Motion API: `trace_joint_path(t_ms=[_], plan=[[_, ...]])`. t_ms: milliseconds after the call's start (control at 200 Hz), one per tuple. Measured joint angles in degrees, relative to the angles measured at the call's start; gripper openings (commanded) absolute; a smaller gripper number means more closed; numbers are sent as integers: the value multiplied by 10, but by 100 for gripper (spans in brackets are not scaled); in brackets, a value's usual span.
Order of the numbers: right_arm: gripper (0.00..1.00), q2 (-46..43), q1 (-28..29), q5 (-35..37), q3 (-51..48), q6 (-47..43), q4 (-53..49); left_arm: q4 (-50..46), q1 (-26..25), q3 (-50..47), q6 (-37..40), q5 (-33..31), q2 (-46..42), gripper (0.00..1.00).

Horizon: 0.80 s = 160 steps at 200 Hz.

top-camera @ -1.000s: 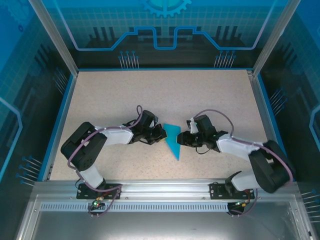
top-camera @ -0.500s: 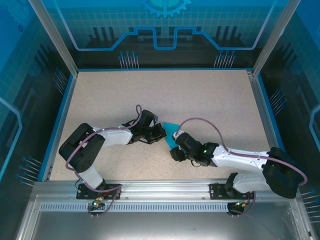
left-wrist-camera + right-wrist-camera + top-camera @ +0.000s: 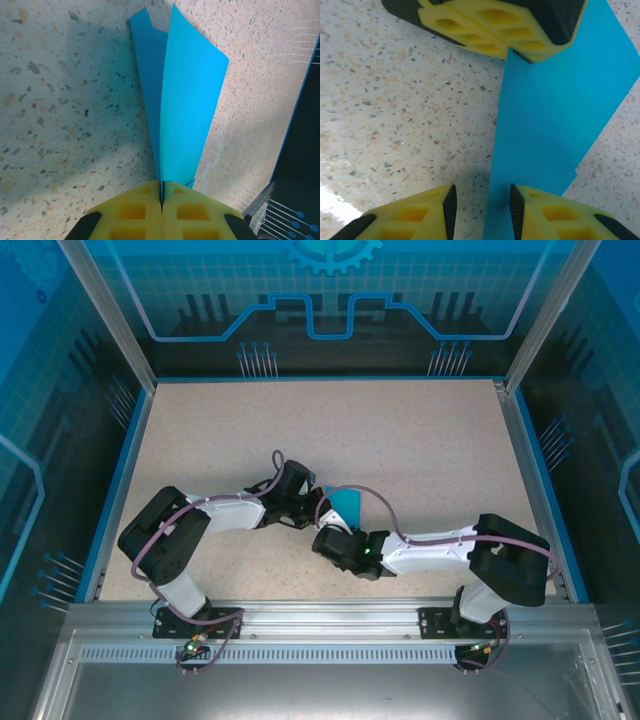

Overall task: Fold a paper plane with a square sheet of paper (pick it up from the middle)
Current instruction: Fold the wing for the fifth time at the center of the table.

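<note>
A: Two grippers were on it. The left gripper [image 3: 161, 199] was clamped tight on the folded edge of the paper [image 3: 186, 95]. Its pads were flush, and the folded sheet fanned away from them over the table [image 3: 55, 110], with one flap looking lifted.
B: And the other?
A: The right gripper [image 3: 481, 202] stood part open and gripped nothing. The paper's long edge ran into the gap between its fingers [image 3: 540, 210], just across from the left pads.
B: Where was the paper?
A: Mid-table, on the near side, between the two wrists.
B: Pressing the crease, then?
A: That was my read. It was best done with the left as a fixed anchor: the right closes square on the fold line, then slides away from the anchor. A skewed bite would likely wrinkle or tear thin paper.
</note>
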Motion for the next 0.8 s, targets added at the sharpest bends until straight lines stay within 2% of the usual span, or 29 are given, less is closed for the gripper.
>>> trace_joint_path(t_ms=[535,800], plan=[[14,41,15,57,31,28,-39,-9,0,0,0,-2,0,3],[4,41,15,60,33,34,-39,-19,0,0,0,-9,-3,10]])
